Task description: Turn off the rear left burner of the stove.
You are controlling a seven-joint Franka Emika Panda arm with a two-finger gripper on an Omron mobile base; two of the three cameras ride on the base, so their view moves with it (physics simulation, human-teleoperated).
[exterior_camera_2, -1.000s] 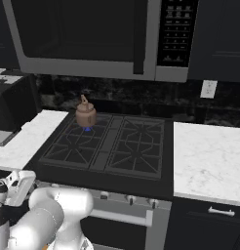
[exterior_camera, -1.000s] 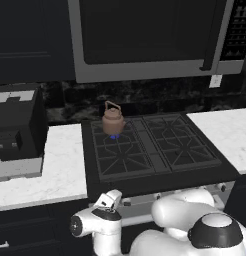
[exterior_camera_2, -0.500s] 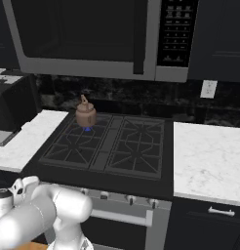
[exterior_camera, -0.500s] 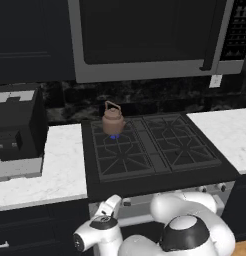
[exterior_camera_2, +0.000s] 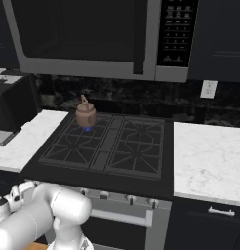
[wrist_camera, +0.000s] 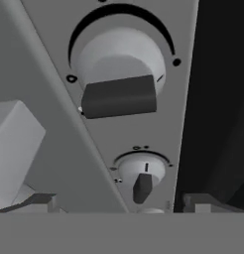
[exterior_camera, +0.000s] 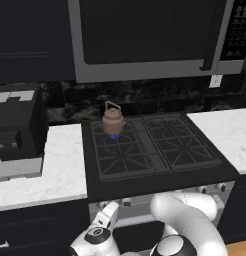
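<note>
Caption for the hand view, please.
Open pincer facing the stove's silver front panel, close to a large grey knob with a dark grip bar.

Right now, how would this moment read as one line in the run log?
gripper: open, empty | facing: knob on stove front panel, not touching | rear left burner: blue flame lit under kettle

walls – black marbled backsplash (exterior_camera: pixel 160 102) | counters – white marble (exterior_camera_2: pixel 210 156) | cabinets – dark (exterior_camera: pixel 30 40) | outlet (exterior_camera_2: pixel 208 89)

Kettle (exterior_camera: pixel 113 120) on rear left burner (exterior_camera: pixel 115 133) of stove (exterior_camera: pixel 155 150); microwave (exterior_camera: pixel 145 37) above; coffee machine left.
</note>
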